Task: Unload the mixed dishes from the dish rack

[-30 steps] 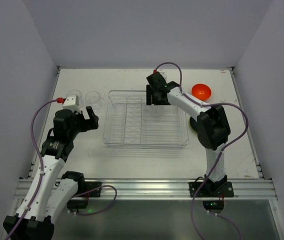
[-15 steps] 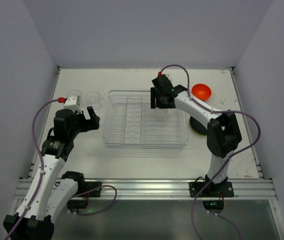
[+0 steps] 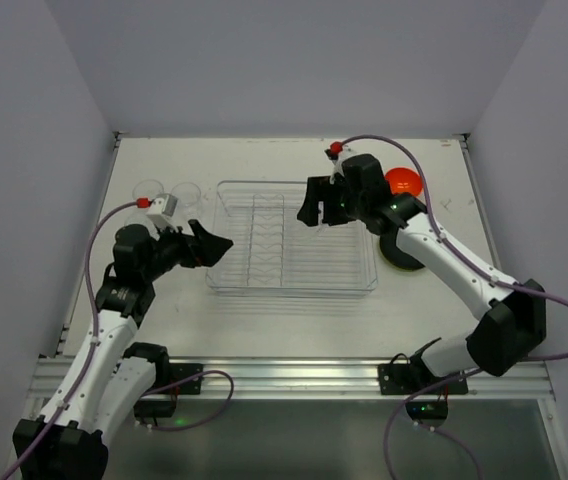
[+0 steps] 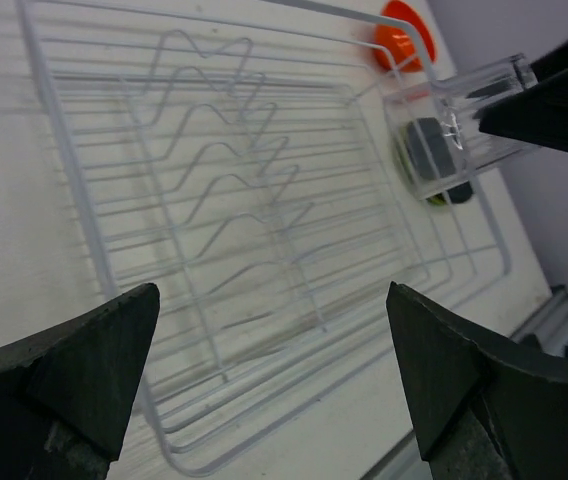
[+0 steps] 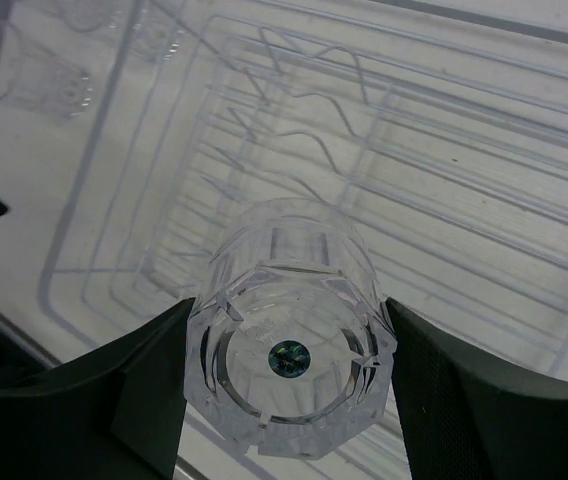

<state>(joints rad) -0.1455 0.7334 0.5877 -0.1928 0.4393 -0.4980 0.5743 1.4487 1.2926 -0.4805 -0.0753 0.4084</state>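
The right gripper (image 5: 289, 305) grips a small clear tumbler (image 4: 456, 130) above the far right part of the large clear plastic dish rack (image 3: 294, 288). The tumbler's axis runs along the fingers. The left gripper (image 3: 214, 247) is spread wide at the rack's left edge, well apart from the tumbler.

My right gripper (image 5: 292, 385) clamps one clear tumbler (image 5: 286, 330) above the clear dish rack (image 3: 294, 262); two more tumblers (image 3: 150, 189) stand left of it, orange-red bowl (image 3: 403, 182) and black plate (image 3: 396, 259) right.

text: none legible — labels: none — numbers: none
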